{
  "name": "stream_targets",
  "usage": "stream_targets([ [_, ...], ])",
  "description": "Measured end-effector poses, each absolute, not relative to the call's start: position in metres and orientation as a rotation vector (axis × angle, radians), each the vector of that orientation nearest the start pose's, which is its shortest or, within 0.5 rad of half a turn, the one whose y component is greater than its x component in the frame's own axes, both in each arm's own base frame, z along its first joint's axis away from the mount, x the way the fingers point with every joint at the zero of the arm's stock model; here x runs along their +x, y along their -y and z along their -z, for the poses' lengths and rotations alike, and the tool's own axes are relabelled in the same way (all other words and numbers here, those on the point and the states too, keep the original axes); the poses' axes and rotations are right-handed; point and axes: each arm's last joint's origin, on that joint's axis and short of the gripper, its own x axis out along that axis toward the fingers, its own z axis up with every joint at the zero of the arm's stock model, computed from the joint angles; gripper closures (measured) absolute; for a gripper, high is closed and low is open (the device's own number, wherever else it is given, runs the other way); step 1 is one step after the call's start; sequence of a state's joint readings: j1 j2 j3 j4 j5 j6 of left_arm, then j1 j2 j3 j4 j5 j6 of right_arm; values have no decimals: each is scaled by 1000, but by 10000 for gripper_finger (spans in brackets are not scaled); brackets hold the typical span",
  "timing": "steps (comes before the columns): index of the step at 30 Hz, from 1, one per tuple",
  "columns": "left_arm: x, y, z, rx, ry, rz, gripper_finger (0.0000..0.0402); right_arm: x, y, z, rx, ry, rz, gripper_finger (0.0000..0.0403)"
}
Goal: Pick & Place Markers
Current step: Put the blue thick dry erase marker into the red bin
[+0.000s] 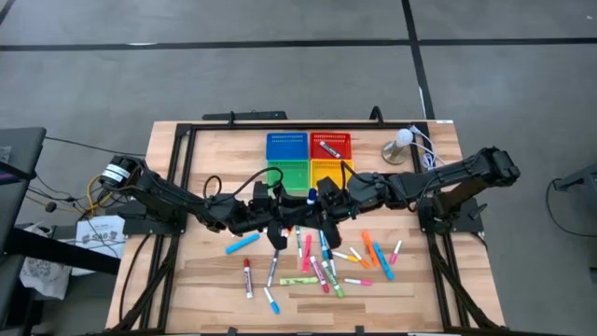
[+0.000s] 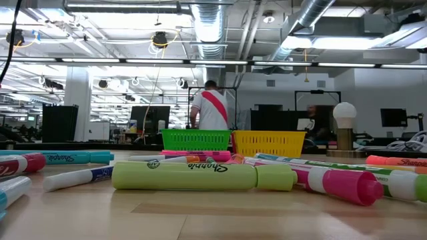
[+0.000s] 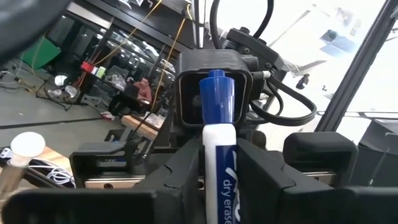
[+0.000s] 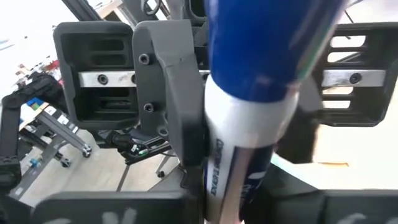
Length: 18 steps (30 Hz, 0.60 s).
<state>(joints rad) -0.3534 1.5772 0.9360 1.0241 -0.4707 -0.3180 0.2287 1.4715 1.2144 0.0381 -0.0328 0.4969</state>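
Note:
A white marker with a blue cap stands upright in the air between my two grippers, above the middle of the table. My left gripper comes in from the table's left and my right gripper from its right. They meet tip to tip at the marker, and only my right one is shut on it; my left is opening. Many more markers in pink, orange, blue and green lie loose on the wood below and nearer the front edge. The low view shows neither gripper. My left gripper is letting go of the marker's white barrel just below the blue cap, one dark finger on each side. The marker stands upright with its cap up, clear of the table. My right gripper holds the same marker by its white barrel, which runs down between its fingers. The marker itself fills the view and hides where the pads meet it. The left gripper's grey finger lies against the barrel close by.
Four square trays stand at the back centre: blue, red with one marker in it, green and yellow. A small lamp with a white bulb stands to their right. A person stands far behind the table.

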Motion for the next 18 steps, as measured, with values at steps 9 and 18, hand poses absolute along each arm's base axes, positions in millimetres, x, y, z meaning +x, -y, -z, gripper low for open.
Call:
stream_targets([
  [9, 323, 106, -305, -463, 363, -44, 214, 331, -78, -341, 473, -278, -200, 351],
  [18, 293, 96, -335, -406, 248, -23, 179, 332, -77, -341, 476, -273, -193, 360],
])
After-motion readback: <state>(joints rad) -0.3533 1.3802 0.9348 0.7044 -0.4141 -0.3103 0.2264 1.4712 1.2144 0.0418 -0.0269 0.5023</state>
